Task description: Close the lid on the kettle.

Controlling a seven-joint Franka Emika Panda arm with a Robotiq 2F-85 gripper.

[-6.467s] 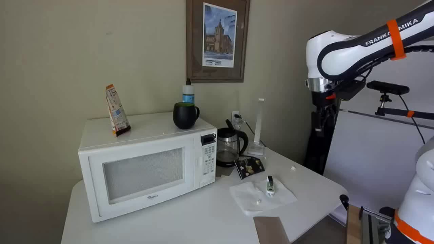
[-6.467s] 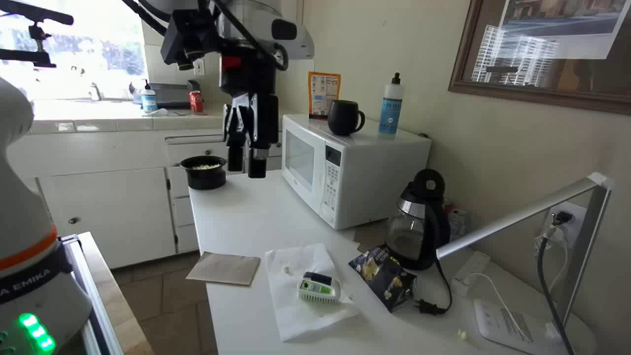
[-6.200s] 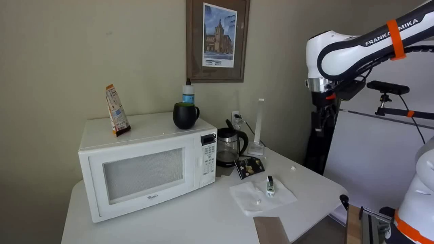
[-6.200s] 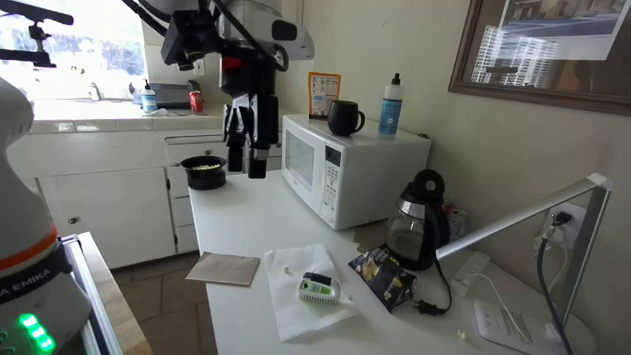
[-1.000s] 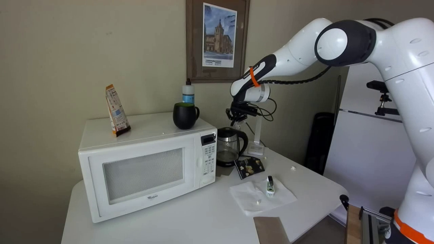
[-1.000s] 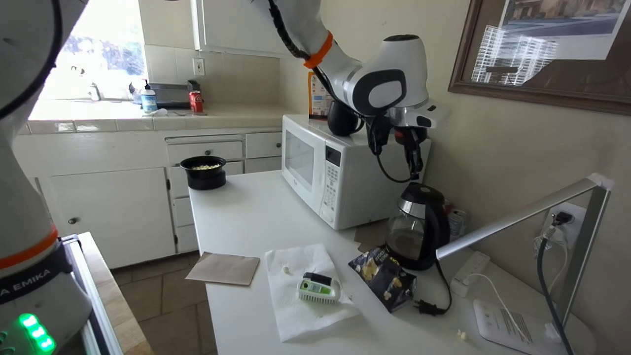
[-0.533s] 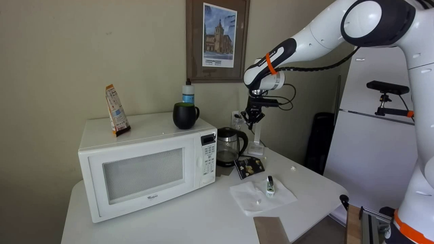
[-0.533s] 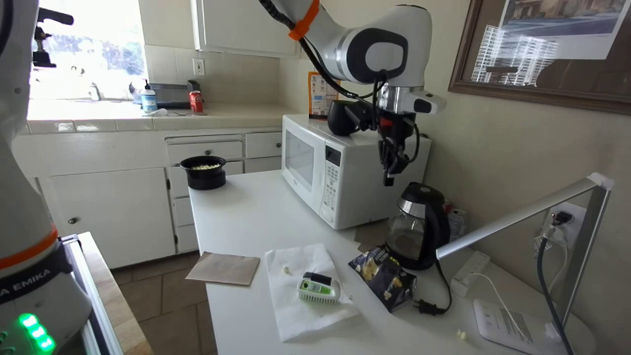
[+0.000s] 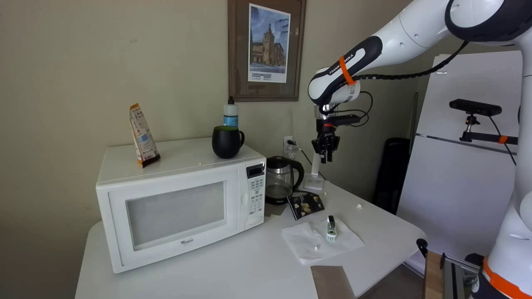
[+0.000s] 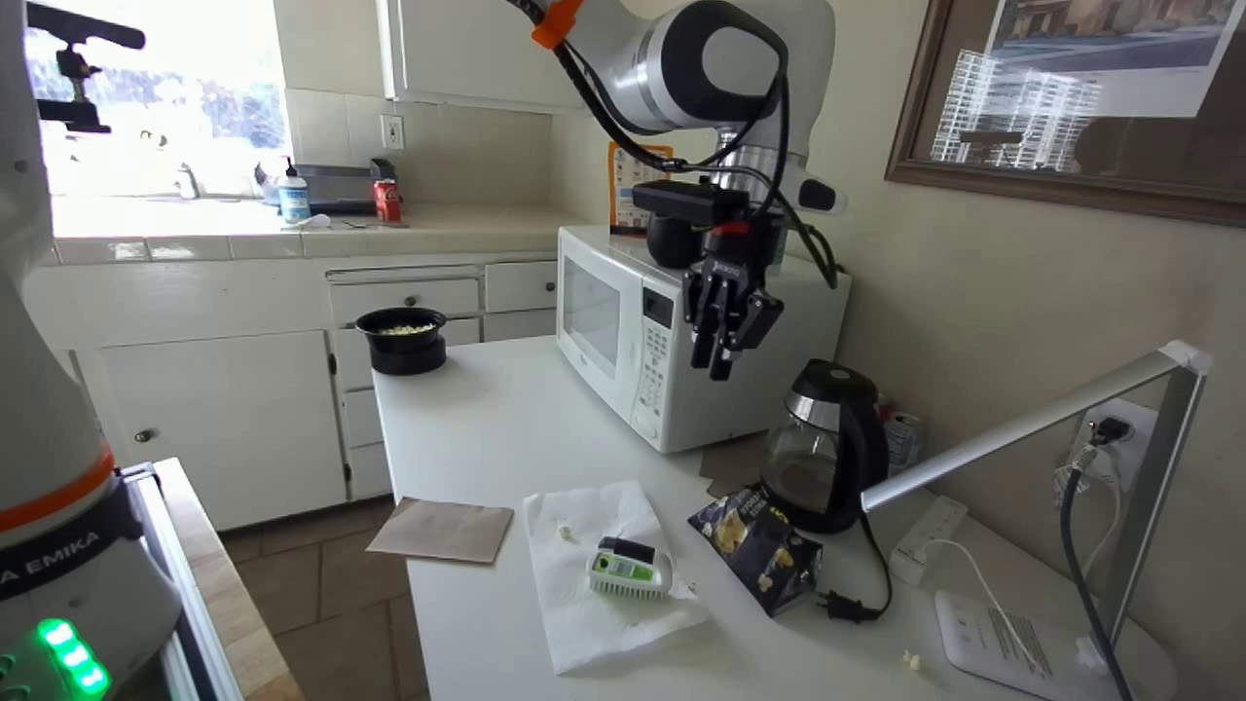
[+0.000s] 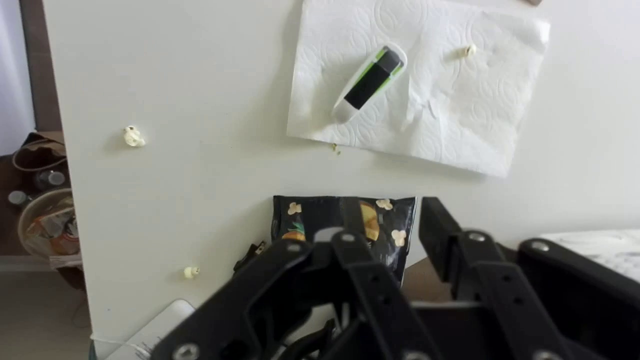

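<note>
The kettle (image 9: pixel 279 185) stands on the desk (image 9: pixel 232 265) near the wall edge, just beside the microwave (image 9: pixel 178 211), and its lid (image 10: pixel 839 380) lies down over the top; whether it has caught, I can't tell. The claw (image 9: pixel 326 158) hangs in the air over the desk, pointing down, apart from the kettle. Its two fingers (image 11: pixel 437 225) are spread a little: in the wrist view I see the dark bag (image 11: pixel 325 212) through the gap between the tips. That bag lies just beside the kettle. Nearer the robot-side edge a brush (image 10: pixel 631 570) rests on a paper towel (image 10: pixel 584 623), and a brown sheet (image 10: pixel 443 531) lies right by that edge. A bowl (image 10: pixel 407 354) stands by the corner at the microwave's end; the lamp (image 10: pixel 1032 421) stands toward the opposite end, close to the wall edge.
</note>
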